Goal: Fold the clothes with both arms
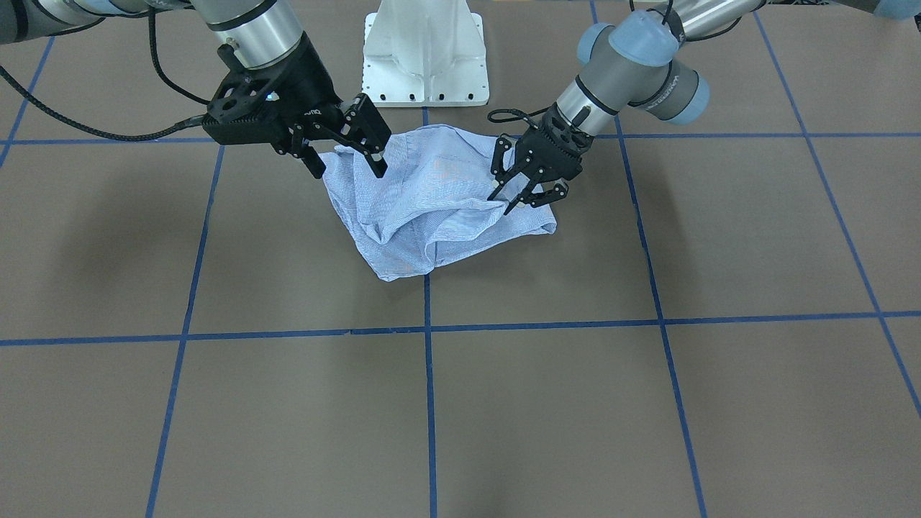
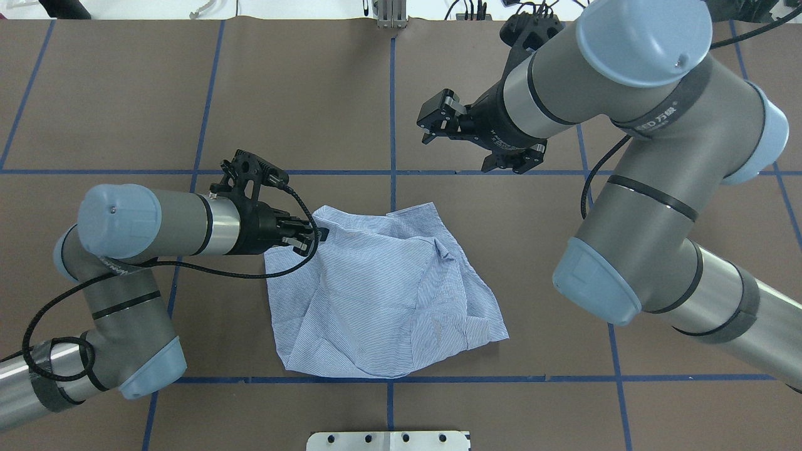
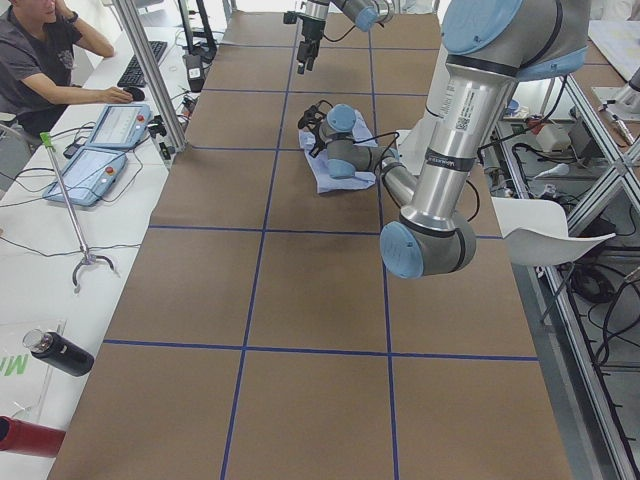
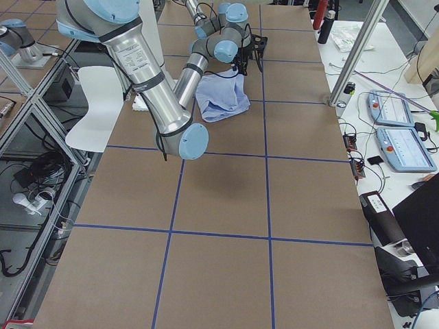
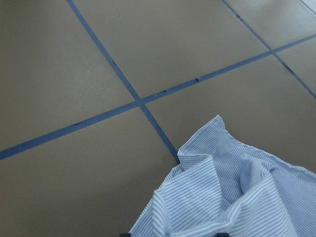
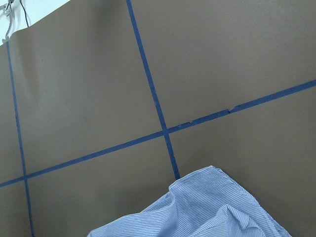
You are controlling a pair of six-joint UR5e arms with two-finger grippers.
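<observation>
— Count for the desk [image 1: 216,403], please.
— One desk. One striped shirt [image 2: 376,294]. Two arms: left arm [image 2: 156,222], right arm [image 2: 651,238]. Two hands: left hand [image 1: 504,203], right hand [image 1: 349,167]. One white pedestal base [image 1: 424,50].
— And beside it?
— One person [image 3: 40,60], one white chair [image 3: 545,225], two control consoles [image 3: 122,125].

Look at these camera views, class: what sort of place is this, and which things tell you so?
Probably a robotics lab: a left arm and right arm work over a shirt on a table gridded with blue tape, while a person sits beside control pendants.
</observation>
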